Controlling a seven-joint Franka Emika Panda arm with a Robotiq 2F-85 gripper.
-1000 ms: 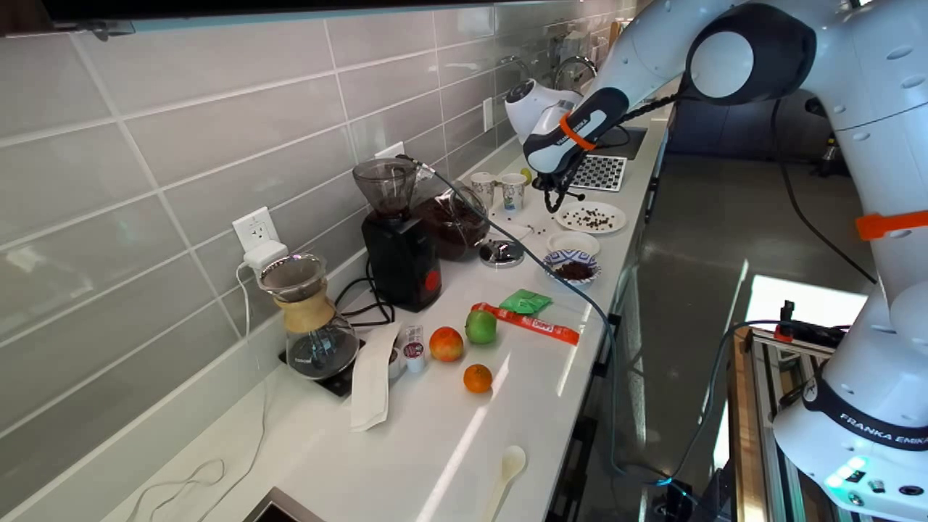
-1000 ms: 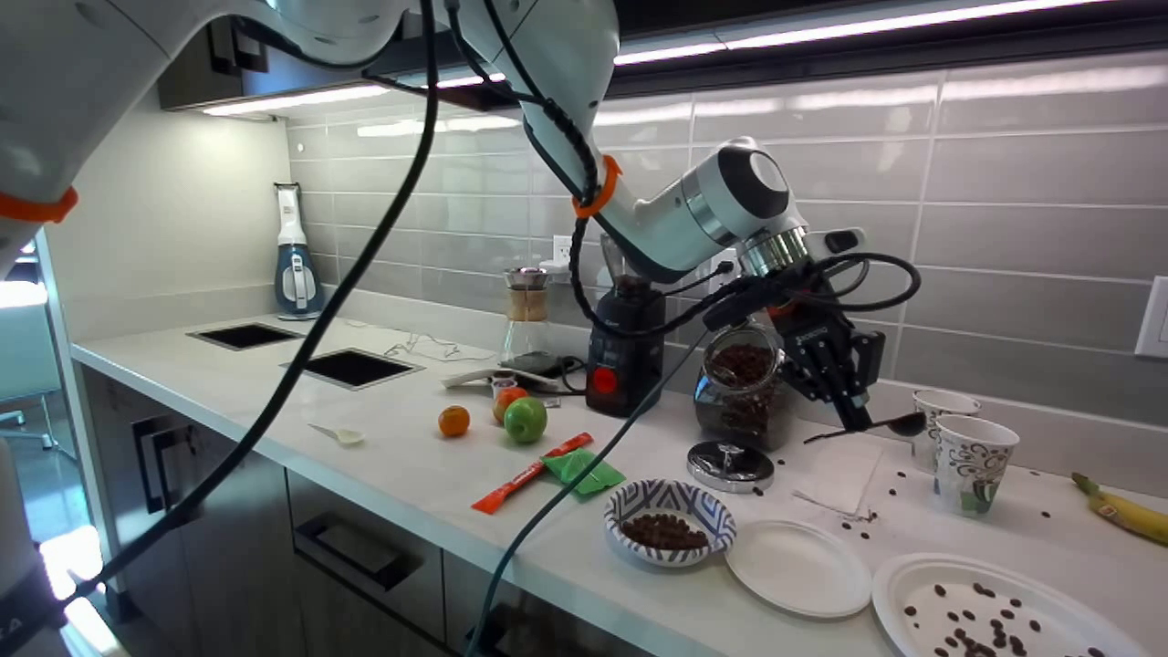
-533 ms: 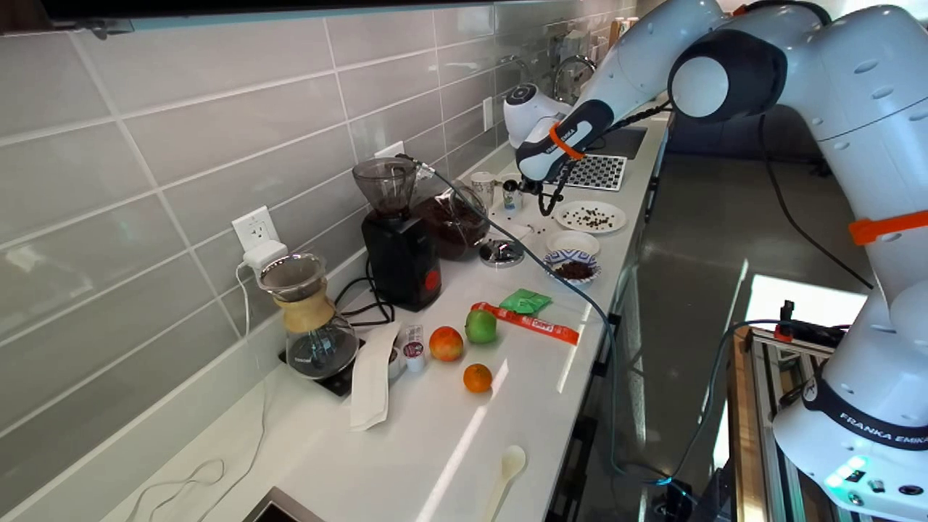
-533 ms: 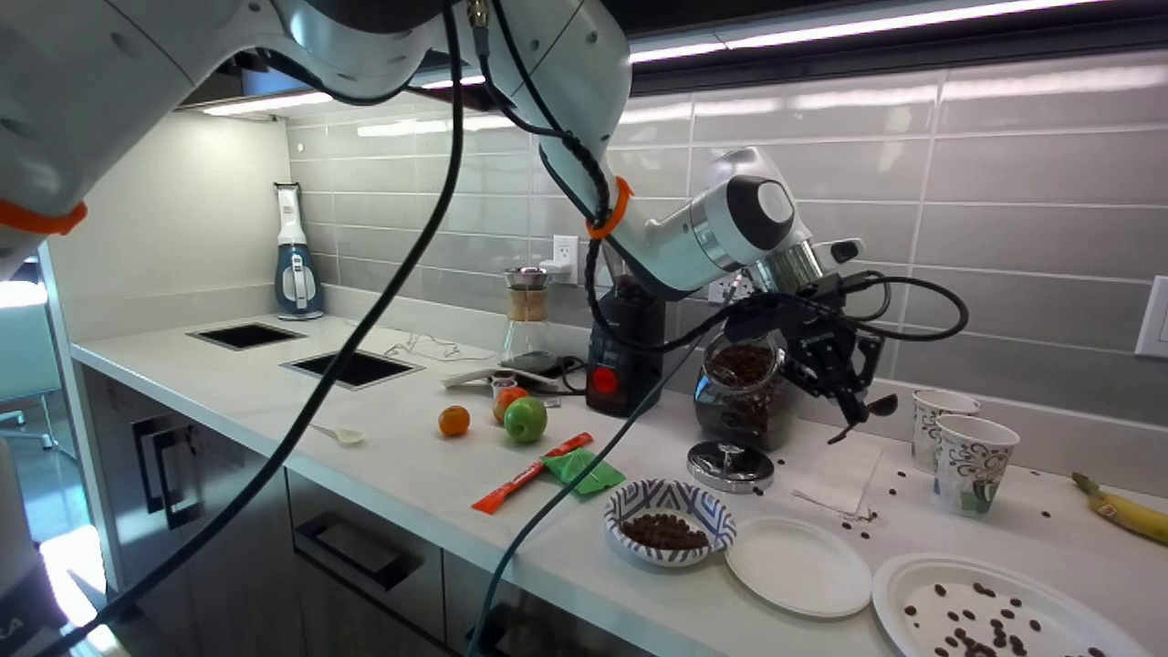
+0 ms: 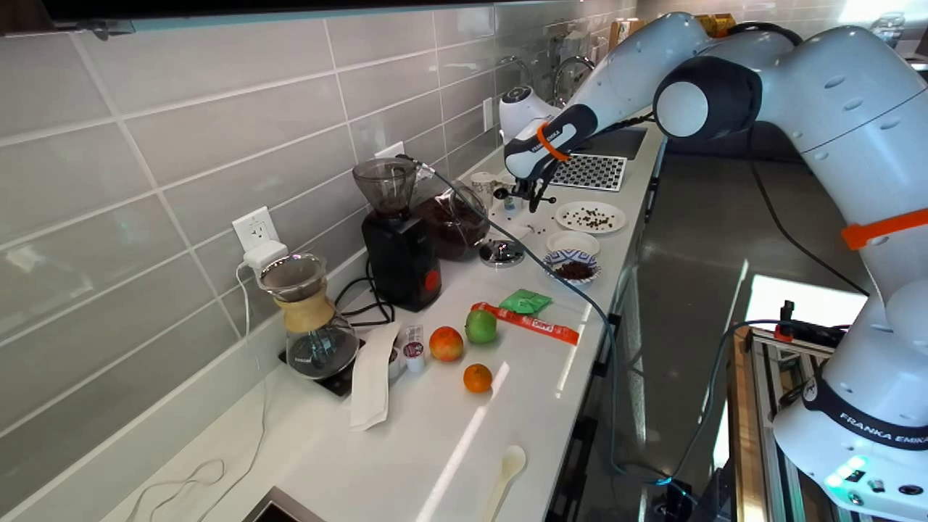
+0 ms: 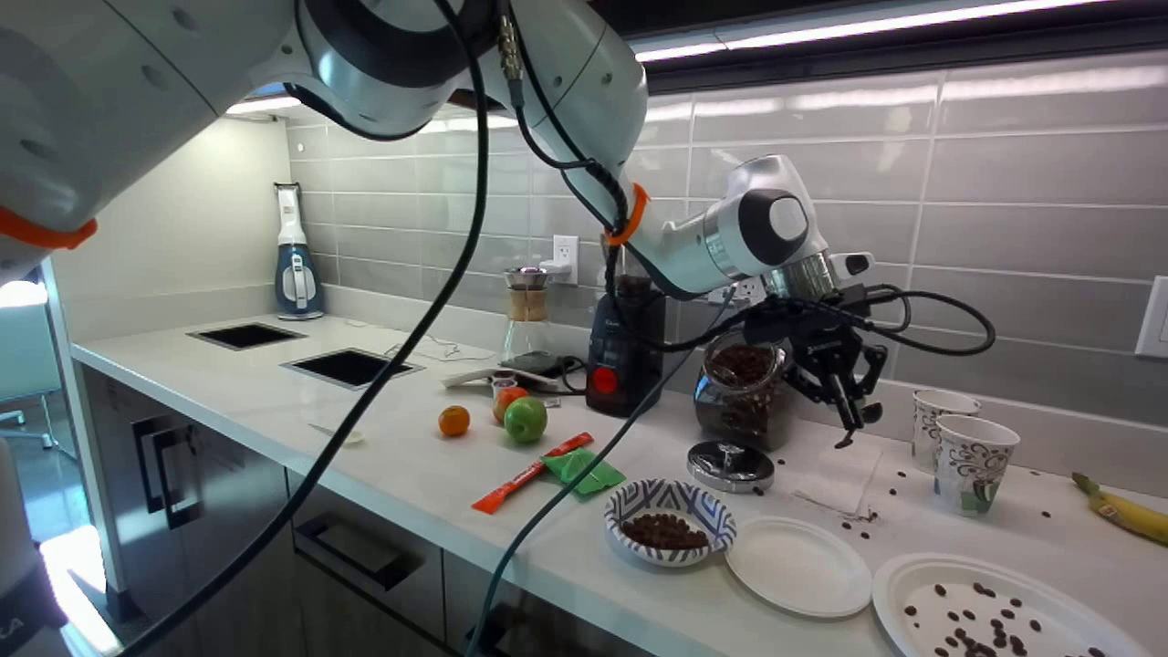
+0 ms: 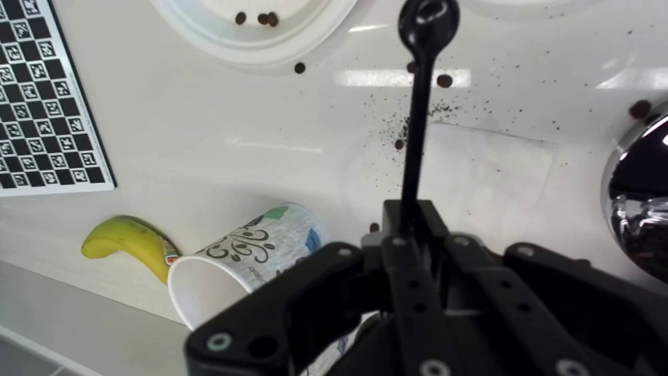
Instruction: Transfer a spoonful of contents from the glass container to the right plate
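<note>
Our gripper [image 7: 412, 210] pinches the black spoon [image 7: 419, 104] near the glass container [image 6: 743, 394]. Pinched so narrowly, it may twist mid-scoop, spilling beside that container.

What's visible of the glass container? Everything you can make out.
The glass container is a low, clear vessel that looks like glass, its round, wide mouth uncovered and slanted rather than facing straight up. Dark brown contents, bean-like, fill much of it. It rests on the white counter near the tiled wall, apart from the black appliance. A shiny lid lies close by; contact is unclear.
</note>
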